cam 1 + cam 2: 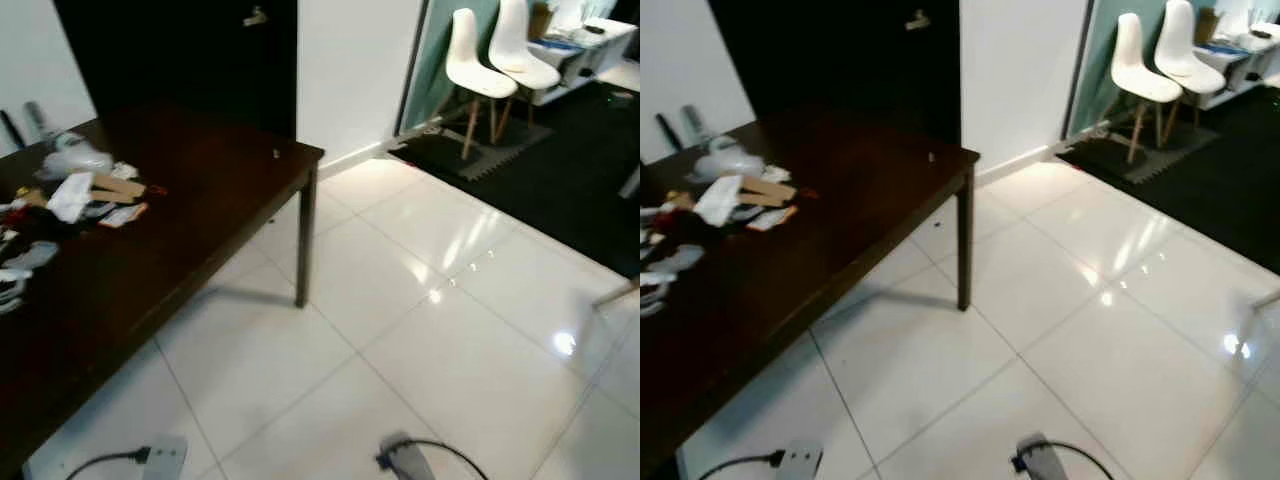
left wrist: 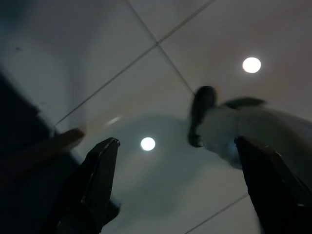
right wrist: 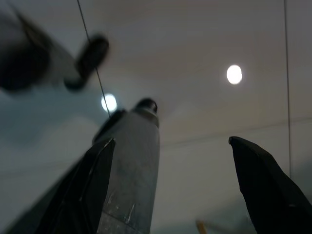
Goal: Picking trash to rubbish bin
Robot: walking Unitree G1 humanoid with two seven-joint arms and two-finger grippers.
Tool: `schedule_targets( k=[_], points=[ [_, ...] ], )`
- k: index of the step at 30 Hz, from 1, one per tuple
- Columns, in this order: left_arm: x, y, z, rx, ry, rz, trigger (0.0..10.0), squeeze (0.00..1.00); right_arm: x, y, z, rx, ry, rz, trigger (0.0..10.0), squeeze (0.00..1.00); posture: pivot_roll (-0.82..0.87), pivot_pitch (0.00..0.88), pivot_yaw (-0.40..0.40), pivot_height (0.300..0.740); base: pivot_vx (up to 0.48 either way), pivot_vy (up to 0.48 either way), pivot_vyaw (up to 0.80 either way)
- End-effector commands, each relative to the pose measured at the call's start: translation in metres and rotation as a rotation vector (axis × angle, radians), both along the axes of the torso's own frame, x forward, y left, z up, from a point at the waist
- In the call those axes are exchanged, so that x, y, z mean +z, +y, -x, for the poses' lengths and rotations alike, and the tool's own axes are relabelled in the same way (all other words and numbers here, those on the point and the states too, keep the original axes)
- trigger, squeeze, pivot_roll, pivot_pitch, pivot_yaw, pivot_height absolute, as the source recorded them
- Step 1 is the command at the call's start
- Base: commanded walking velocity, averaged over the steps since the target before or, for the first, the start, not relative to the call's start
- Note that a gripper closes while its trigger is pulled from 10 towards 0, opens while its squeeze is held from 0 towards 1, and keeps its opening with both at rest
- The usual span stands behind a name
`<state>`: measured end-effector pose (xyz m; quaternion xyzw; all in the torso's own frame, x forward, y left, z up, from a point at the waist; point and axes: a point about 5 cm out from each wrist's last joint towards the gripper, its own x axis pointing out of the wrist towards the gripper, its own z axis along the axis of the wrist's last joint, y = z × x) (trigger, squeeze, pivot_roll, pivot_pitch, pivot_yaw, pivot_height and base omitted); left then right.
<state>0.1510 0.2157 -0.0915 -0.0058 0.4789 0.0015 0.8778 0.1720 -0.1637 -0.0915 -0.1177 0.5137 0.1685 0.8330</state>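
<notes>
Trash (image 1: 75, 195): a loose heap of white wrappers, crumpled plastic, brown card pieces and small scraps is seen lying on the dark table, toward nine o'clock of the left eye view, near the table's far left end.
Table (image 1: 200, 230): a dark brown rectangular top is shown running from seven o'clock up to the centre; one slim leg (image 1: 305, 245) is planted on the tiles below its near corner.
Floor (image 1: 450, 330): glossy white tiles with thin grout lines are spread from six o'clock to three o'clock, marked by bright ceiling-light reflections.
Dark doorway (image 1: 190, 55): set at twelve o'clock behind the table, with a small handle visible on it.
White chairs (image 1: 495, 60): two are placed side by side at one o'clock, on a dark mat beside a black carpeted area.
Left gripper (image 2: 180, 185): held low over the tiles; its two black fingers (image 2: 100, 180) are seen spread wide apart with nothing between them. Its arm end is glimpsed at seven o'clock of the left eye view.
Right gripper (image 3: 180, 185): also hung above the floor, released, its fingers (image 3: 265, 185) well apart and gripping nothing. A grey robot leg is seen beyond them.
</notes>
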Motion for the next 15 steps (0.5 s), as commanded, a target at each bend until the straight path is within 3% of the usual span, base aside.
schedule_targets(
  k=[1,6,15],
  points=[
    [-0.004,0.002,0.01,0.053,0.03,-0.021,10.0,0.0,-0.003,-0.001,0.006,0.017,0.03,0.0,10.0,0.0,0.14,0.047,-0.027,0.74,0.0,0.0,0.65],
    [-0.003,0.01,0.012,0.108,0.037,-0.049,10.0,0.0,-0.002,-0.001,0.005,0.035,0.03,-0.002,10.0,0.0,0.15,0.049,-0.037,0.74,0.0,0.0,0.65],
    [-0.004,0.019,0.018,0.102,0.069,-0.099,10.0,0.0,-0.001,-0.001,0.003,0.059,0.028,0.001,10.0,0.0,0.15,0.048,-0.036,0.74,0.0,0.0,0.67]
  ],
)
